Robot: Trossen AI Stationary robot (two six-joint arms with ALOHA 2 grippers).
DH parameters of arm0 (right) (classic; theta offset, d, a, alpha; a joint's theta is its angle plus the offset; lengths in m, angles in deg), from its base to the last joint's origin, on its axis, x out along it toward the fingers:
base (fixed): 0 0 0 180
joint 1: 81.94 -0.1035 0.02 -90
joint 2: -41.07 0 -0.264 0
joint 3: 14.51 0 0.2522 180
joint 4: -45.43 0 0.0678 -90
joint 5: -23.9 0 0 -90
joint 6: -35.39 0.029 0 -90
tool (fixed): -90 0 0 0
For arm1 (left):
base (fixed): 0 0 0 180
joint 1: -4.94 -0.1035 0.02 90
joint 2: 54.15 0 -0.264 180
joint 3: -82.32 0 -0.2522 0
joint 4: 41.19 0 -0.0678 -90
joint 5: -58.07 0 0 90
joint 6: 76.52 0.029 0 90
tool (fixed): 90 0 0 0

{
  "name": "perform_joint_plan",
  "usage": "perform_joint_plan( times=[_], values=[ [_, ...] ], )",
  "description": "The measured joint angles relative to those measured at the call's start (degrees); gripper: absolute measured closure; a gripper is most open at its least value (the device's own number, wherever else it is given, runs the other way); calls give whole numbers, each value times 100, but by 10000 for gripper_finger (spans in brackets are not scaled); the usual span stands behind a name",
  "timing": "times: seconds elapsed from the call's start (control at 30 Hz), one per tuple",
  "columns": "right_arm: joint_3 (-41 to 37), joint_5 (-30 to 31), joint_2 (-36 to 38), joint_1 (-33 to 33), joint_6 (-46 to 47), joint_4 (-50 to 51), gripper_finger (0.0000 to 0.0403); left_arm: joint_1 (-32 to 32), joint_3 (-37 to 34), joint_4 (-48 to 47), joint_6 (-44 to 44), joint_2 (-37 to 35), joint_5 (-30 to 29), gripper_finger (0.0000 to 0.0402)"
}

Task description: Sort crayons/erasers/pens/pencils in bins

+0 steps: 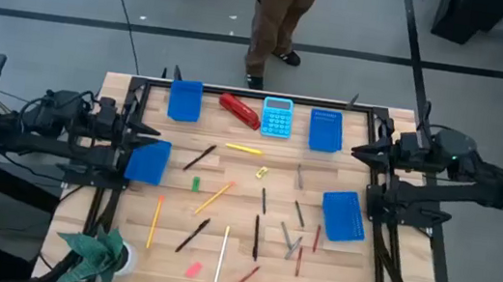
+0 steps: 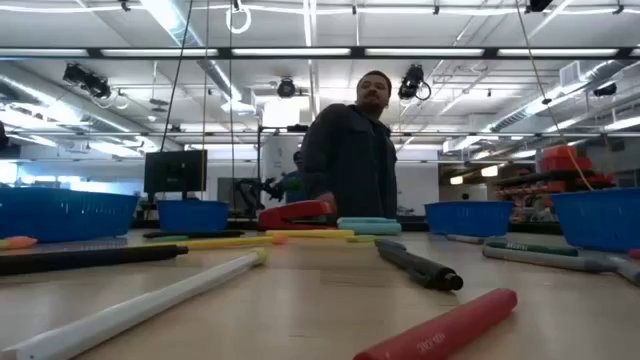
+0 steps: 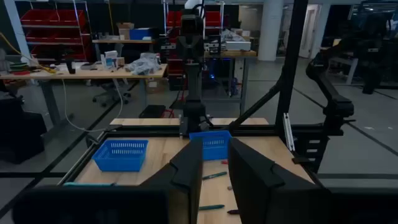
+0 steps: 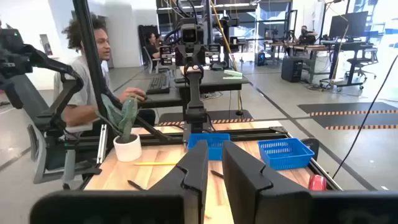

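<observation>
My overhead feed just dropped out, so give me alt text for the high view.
Top-down view of a wooden table strewn with unsorted pencils, pens, crayons and erasers; four blue bins sit empty. The left gripper and right gripper wait at the table's side edges, holding nothing. A red stapler and blue calculator sit at the far edge, where a person stands.

Faint print, nothing legible

The short red crayon stick (image 2: 440,327) lying nearest in the low view carries small light lettering along its side, and a grey marker-like stick (image 2: 548,256) at the right bears light lettering; neither can be made out.
</observation>
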Motion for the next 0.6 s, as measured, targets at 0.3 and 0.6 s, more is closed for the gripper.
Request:
perform_joint_plan(
  times=[0.3,0.6],
  values=[
    [0,-1,0,2,0,-1,347,0,0,2,2,0,2,322],
    [0,-1,2,1,0,-1,347,0,0,2,1,0,0,318]
  ],
)
